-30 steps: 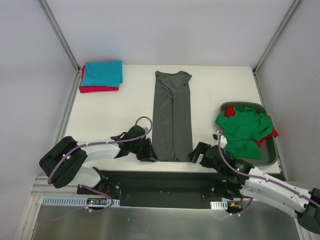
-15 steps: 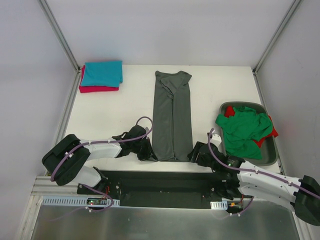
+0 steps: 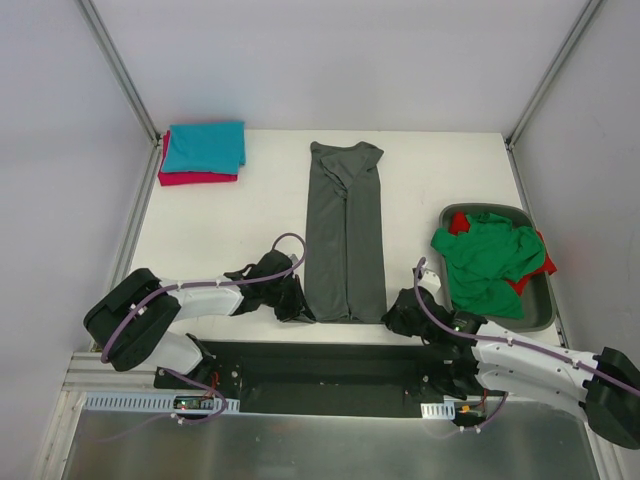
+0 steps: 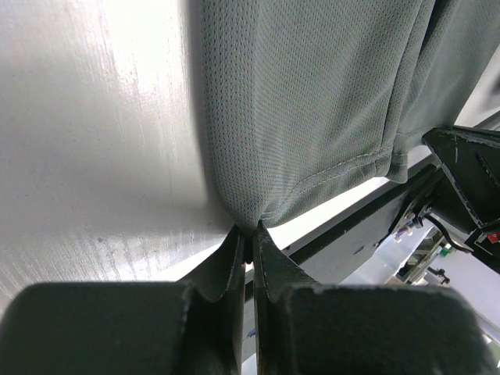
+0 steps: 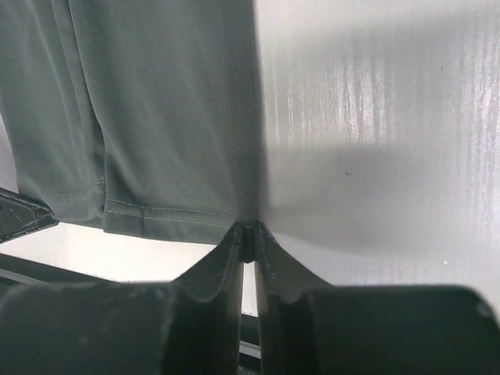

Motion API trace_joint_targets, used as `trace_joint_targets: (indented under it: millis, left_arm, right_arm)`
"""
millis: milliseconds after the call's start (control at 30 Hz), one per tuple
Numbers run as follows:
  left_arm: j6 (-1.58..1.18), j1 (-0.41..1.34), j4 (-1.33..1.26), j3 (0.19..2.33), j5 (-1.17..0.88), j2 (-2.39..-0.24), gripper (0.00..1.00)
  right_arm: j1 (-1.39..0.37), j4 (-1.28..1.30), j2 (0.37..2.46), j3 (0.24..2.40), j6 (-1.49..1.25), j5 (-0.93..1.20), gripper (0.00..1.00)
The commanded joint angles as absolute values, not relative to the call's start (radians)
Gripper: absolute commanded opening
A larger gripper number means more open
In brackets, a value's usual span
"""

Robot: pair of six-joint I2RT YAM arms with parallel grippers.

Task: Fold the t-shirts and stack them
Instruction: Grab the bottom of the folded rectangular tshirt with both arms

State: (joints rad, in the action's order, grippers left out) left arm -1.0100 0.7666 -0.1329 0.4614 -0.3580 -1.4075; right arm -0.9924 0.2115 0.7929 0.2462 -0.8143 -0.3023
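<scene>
A grey t-shirt [image 3: 345, 235] lies folded into a long narrow strip down the middle of the white table [image 3: 230, 240]. My left gripper [image 3: 297, 308] is shut on its near left hem corner; the wrist view shows the grey t-shirt [image 4: 312, 109] pinched in the left gripper [image 4: 250, 233]. My right gripper [image 3: 392, 312] is shut on the near right hem corner, and the right wrist view shows the shirt's fabric [image 5: 172, 117] pinched in the right gripper [image 5: 247, 233]. Two folded shirts, teal on red [image 3: 203, 151], sit stacked at the far left corner.
A dark grey tray [image 3: 546, 305] at the right edge holds a crumpled green shirt [image 3: 485, 260] over a red one [image 3: 458, 223]. The table's near edge drops to a black rail [image 3: 330, 365] just on the near side of both grippers.
The right gripper slid left to the shirt's near right corner and shut on it. The left gripper finished shutting on the near left corner. The shirt has not moved.
</scene>
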Motion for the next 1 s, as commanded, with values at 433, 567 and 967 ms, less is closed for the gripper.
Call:
trace_joint_targets:
  millis: [433, 567, 967]
  left_arm:
    - [-1.186, 0.986, 0.079, 0.262, -0.187, -0.988, 0.0]
    - [-1.184, 0.996, 0.135, 0.265, -0.141, -0.841, 0.0]
    - [-0.89, 0.853, 0.146, 0.629, -0.075, -1.044, 0.0]
  right_arm:
    - [-1.248, 0.152, 0.598, 0.17, -0.937, -0.063, 0.01]
    - [-1.264, 0.196, 0.56, 0.21, -0.908, -0.103, 0.01]
    - [-1.051, 0.414, 0.59, 0.495, -0.609, -0.272, 0.01]
